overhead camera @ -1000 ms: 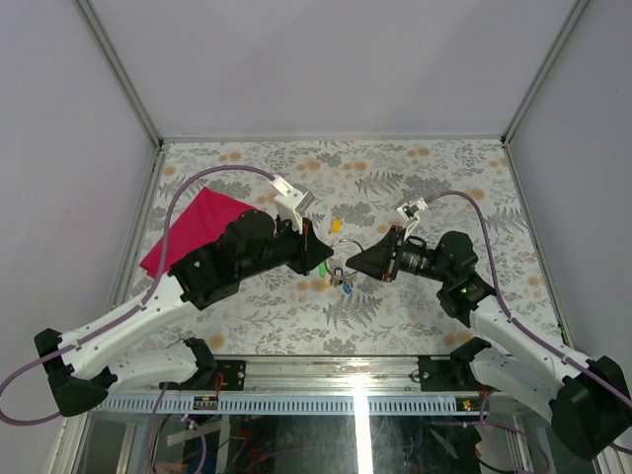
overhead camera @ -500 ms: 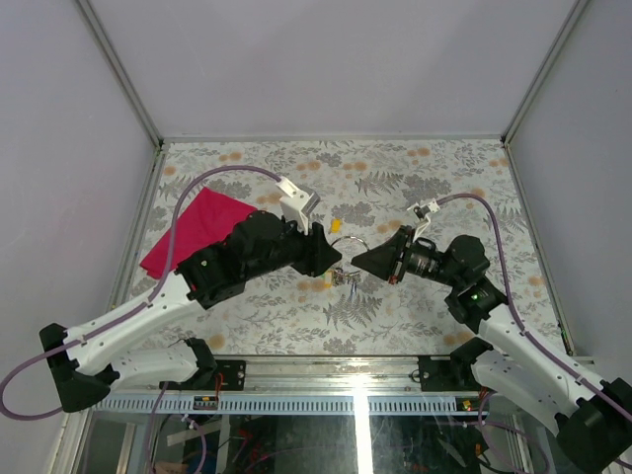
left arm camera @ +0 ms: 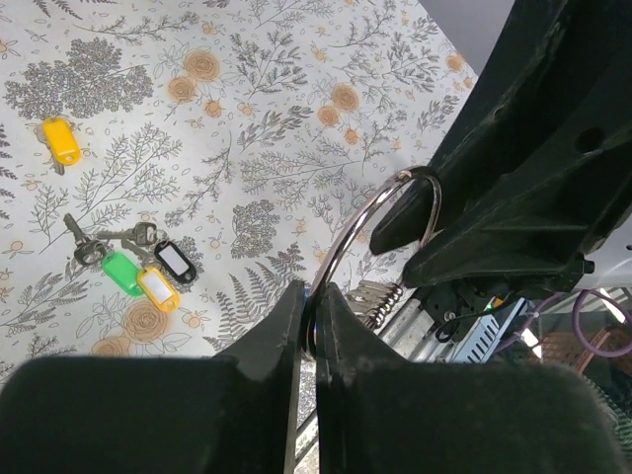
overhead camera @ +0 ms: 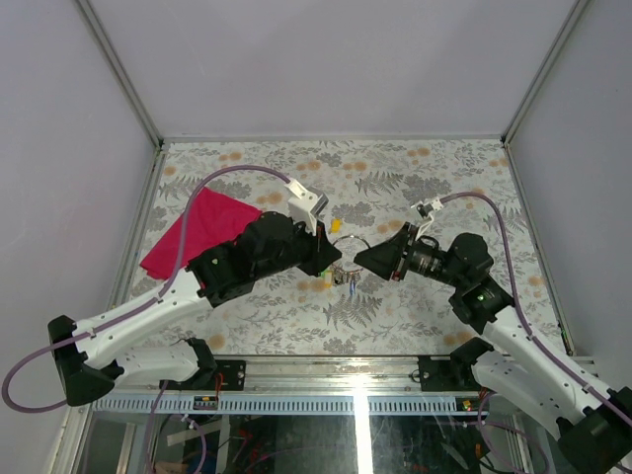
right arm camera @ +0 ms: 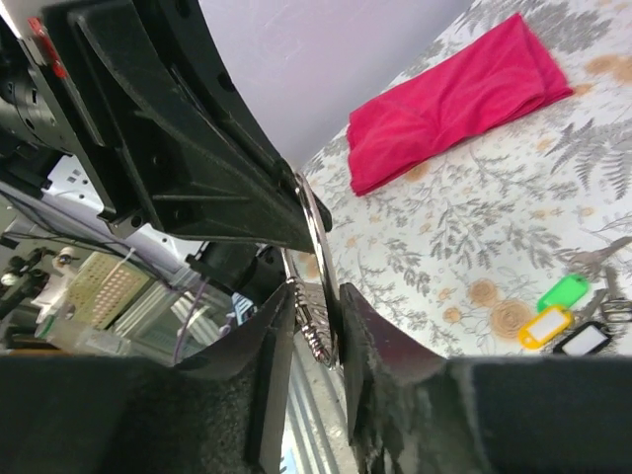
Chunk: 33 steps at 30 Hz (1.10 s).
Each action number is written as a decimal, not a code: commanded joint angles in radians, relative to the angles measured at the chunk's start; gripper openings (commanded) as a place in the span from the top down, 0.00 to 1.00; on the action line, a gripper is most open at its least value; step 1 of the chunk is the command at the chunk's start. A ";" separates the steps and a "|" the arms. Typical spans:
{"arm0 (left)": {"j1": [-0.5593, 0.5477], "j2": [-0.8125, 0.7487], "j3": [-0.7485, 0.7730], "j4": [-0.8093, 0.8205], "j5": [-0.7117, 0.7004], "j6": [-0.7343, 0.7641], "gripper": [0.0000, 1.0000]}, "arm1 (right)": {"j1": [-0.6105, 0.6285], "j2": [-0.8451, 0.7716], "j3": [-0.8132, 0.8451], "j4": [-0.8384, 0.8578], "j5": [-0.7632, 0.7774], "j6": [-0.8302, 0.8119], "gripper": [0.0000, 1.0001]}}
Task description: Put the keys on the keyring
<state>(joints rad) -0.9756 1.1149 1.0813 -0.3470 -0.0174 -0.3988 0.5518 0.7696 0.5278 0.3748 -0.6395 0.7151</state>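
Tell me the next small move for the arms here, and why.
Probably ease the right gripper off the keyring, leaving it pinched in the shut left gripper, so the right arm is free to fetch a key. The ring hangs in the air between both grippers, while tagged keys lie loose on the table.

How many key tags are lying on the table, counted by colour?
Yellow tags: 2
Green tag: 1
Black tag: 1
Total: 4
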 commanded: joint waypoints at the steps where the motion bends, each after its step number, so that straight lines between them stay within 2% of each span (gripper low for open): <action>1: -0.006 -0.021 0.019 0.058 -0.006 -0.010 1.00 | 0.003 -0.065 0.116 -0.100 0.081 -0.084 0.62; 4: -0.008 -0.031 0.018 0.083 0.023 -0.047 1.00 | 0.004 -0.104 0.174 -0.221 0.139 -0.165 0.50; 6: -0.006 -0.035 0.020 0.097 0.031 -0.071 1.00 | 0.004 -0.138 0.204 -0.289 0.188 -0.214 0.46; 13: -0.007 -0.048 0.090 0.093 0.038 -0.120 1.00 | 0.003 -0.266 0.272 -0.437 0.303 -0.379 0.41; 21: -0.006 -0.056 0.210 0.072 0.021 -0.152 1.00 | 0.004 -0.405 0.251 -0.362 0.367 -0.549 0.46; 33: -0.006 -0.018 0.405 0.027 0.096 -0.087 1.00 | 0.003 -0.405 0.237 -0.198 0.199 -0.728 0.49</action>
<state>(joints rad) -0.9756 1.0901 1.4044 -0.3580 0.0380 -0.5163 0.5518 0.3466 0.7521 0.0631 -0.3630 0.0757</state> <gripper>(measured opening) 0.050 0.512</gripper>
